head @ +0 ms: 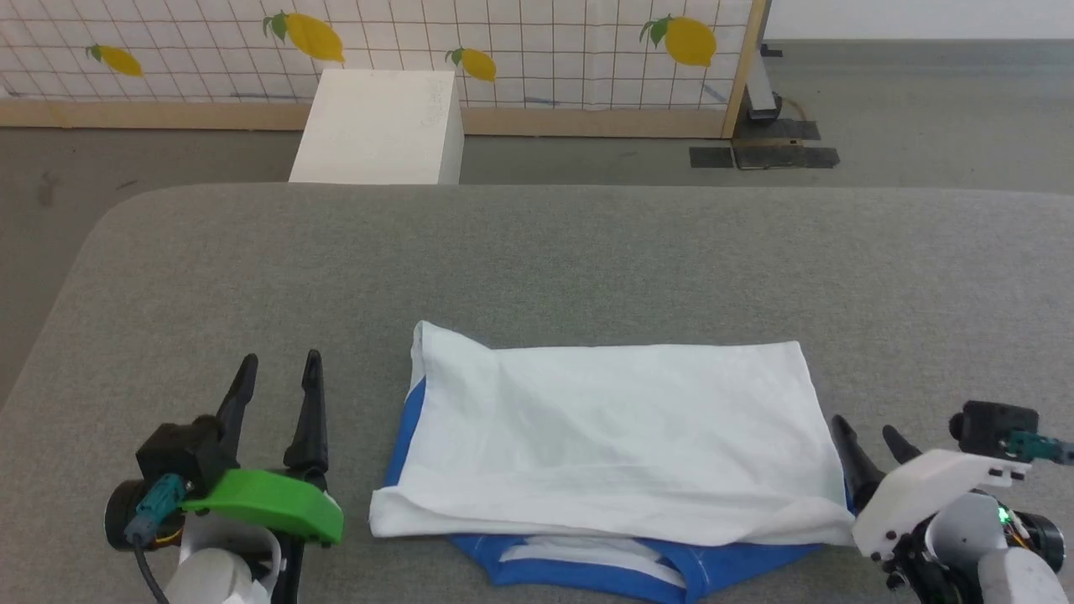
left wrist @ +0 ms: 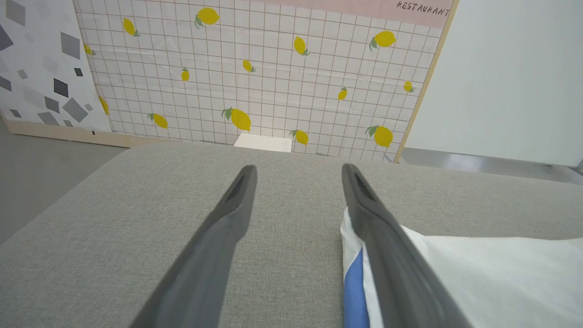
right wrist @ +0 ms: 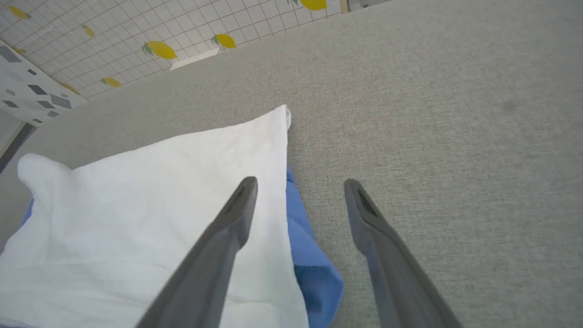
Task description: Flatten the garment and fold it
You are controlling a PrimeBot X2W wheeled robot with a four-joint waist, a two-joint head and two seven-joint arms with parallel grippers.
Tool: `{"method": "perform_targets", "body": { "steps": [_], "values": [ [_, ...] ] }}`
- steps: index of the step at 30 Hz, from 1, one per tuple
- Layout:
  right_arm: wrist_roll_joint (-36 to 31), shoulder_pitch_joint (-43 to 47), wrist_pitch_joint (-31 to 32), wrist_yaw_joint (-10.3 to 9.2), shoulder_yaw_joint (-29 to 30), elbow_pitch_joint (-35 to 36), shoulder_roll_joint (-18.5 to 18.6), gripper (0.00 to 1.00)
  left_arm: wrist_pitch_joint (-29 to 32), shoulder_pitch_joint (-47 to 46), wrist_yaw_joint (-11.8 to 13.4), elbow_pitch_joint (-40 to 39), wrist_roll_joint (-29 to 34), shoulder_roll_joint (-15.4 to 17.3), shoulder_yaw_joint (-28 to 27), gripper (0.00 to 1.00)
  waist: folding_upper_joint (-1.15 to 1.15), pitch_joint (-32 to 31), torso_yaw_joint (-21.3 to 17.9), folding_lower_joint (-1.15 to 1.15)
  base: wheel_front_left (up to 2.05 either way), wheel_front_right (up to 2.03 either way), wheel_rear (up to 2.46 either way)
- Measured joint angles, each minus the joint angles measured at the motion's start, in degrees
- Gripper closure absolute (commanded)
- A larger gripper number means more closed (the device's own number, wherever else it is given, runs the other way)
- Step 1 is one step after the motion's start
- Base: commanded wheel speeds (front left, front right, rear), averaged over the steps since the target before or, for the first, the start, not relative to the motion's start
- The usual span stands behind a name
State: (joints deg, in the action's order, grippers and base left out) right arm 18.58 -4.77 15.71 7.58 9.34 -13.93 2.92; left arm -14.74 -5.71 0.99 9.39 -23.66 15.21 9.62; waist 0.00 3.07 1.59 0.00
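The garment (head: 612,436) lies folded into a white rectangle on the grey table (head: 537,252), with blue parts peeking out along its left and near edges. My left gripper (head: 278,365) stands open to the left of it, apart from the cloth, holding nothing. In the left wrist view the garment (left wrist: 492,282) sits just right of the open left gripper (left wrist: 298,169). My right gripper (head: 868,434) is open at the garment's near right corner. In the right wrist view the right gripper (right wrist: 300,182) hovers over the white fabric (right wrist: 150,214) and a blue edge (right wrist: 309,255), gripping nothing.
A white box (head: 382,126) stands on the floor behind the table. A lemon-print tiled panel (head: 520,42) with a wooden frame backs the scene. A dark metal foot (head: 763,151) rests on the floor at the back right. Bare grey table stretches beyond the garment.
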Motion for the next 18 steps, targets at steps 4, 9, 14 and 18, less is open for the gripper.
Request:
{"method": "perform_targets", "body": {
  "steps": [4,9,14,18],
  "values": [
    [0.1,-3.8,2.5,-0.01,-0.3,-6.7,0.0,0.0,0.0,-1.2,-1.5,1.8,1.0,-1.7,-1.7,0.0,0.0,0.3,0.1,0.0,0.0,0.0,0.0],
    [-0.9,-7.0,8.6,-0.01,-1.3,-13.9,0.0,0.0,0.0,-2.5,-2.8,3.4,2.6,-3.2,-3.6,0.0,0.0,0.4,0.1,0.0,0.0,0.0,0.0],
    [-1.0,-9.2,14.4,-0.01,-4.0,-16.1,0.6,0.0,0.0,-2.6,-4.0,4.3,4.8,-4.6,-4.8,0.0,0.0,0.1,-0.1,0.0,0.0,0.0,0.0],
    [-1.2,-9.3,16.1,-0.01,-5.1,-15.7,0.5,1.0,0.0,-2.6,-4.5,4.9,5.5,-5.3,-5.6,0.0,0.0,-0.1,-0.2,0.0,0.0,0.0,0.0]
  ]
}}
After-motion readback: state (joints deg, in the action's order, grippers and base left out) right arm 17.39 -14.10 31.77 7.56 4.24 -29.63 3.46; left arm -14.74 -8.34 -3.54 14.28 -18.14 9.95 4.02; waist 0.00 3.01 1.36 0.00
